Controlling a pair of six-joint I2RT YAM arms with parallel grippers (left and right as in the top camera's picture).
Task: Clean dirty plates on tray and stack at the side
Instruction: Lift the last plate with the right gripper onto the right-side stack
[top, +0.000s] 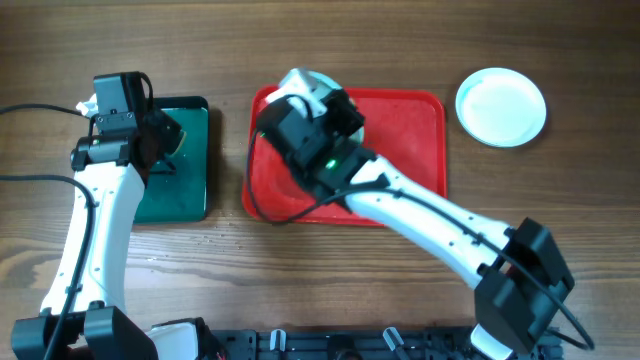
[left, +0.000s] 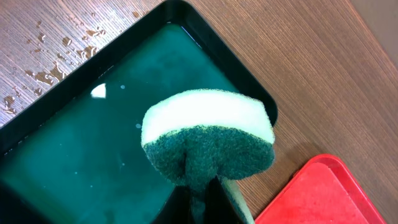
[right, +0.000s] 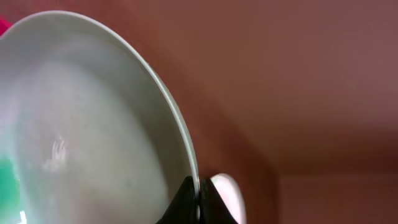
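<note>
My right gripper (top: 312, 103) is shut on the rim of a white plate (top: 298, 82) and holds it tilted over the back left of the red tray (top: 410, 120). In the right wrist view the jaws (right: 199, 200) pinch the plate's edge (right: 93, 124), and a teal smear shows at its lower left. A pale aqua plate (top: 501, 106) lies on the table to the right of the tray. A third plate is not in view. My left gripper (left: 208, 198) is shut on a green and white sponge (left: 208, 134) above the dark green tray (left: 74, 143).
The dark green tray (top: 190, 190) holds shallow water and sits left of the red tray. Water drops lie on the wood (left: 56, 68) beside it. A corner of the red tray (left: 323, 193) shows in the left wrist view. Cables run along the table's left edge.
</note>
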